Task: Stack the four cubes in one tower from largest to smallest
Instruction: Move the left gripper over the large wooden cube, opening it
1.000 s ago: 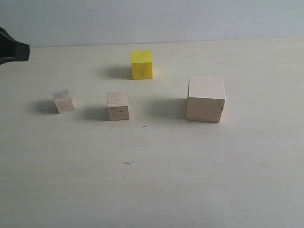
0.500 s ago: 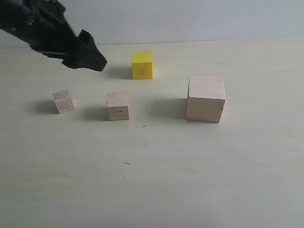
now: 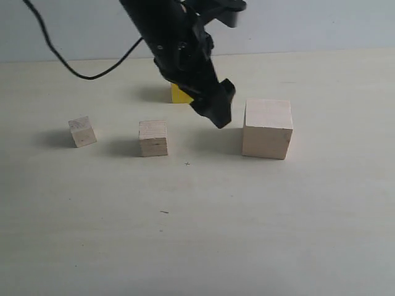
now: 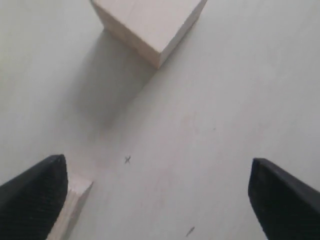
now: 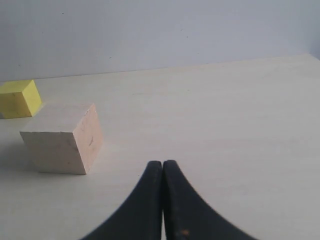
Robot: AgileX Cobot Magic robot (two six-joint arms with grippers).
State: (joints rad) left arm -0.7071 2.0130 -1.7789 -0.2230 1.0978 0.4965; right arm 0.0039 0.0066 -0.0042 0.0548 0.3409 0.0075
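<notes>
Four cubes all sit apart on the table, nothing stacked yet. The small cube is furthest left, the mid cube is near it to the right, and the big cube is over on the right. The yellow cube is further back, mostly hidden behind the left arm from where I'm standing. The left hand comes in from above and points down over the gap between the mid cube and the big cube, touching neither. In the left wrist view its fingers are spread wide with only bare table between them. The right hand is pinched fully together, gripping nothing, with the big cube and the yellow cube out in front of it.
</notes>
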